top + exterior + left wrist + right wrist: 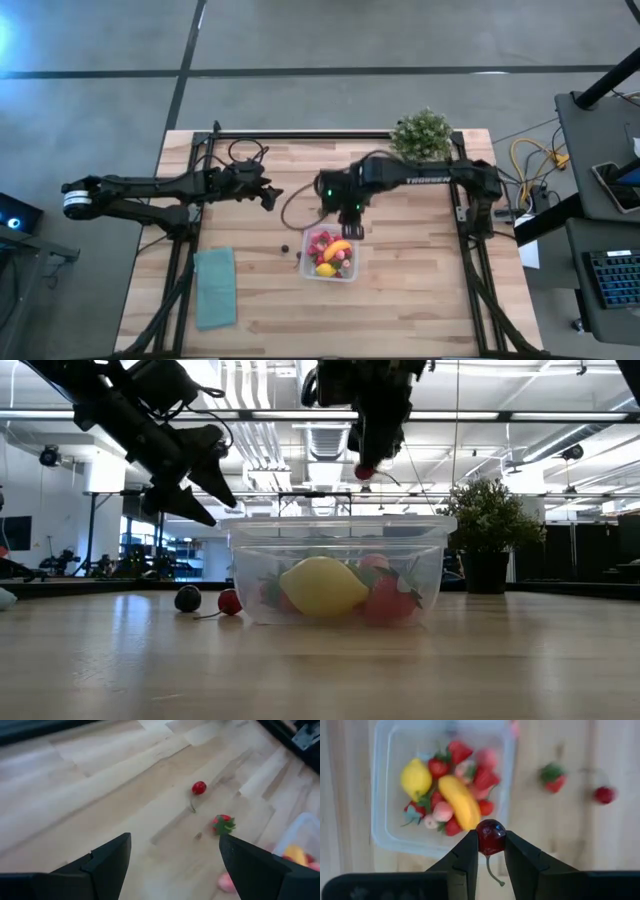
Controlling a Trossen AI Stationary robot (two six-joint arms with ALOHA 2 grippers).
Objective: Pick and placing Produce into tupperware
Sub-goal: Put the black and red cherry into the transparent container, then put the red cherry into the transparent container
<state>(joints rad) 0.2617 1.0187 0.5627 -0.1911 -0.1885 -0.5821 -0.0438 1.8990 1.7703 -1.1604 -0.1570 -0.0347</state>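
Pinching a tiny, smooth cherry [491,836] round its middle, the right claw [491,851] hangs above the tupperware [390,837]; it looks light and slippery.

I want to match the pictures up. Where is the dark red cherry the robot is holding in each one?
High view: cherry hidden under the right hand, above the tupperware.
Low view: cherry up high, over the tupperware.
Left wrist view: not in it.
Right wrist view: cherry between the fingers.
Shared landmark: the yellow lemon.
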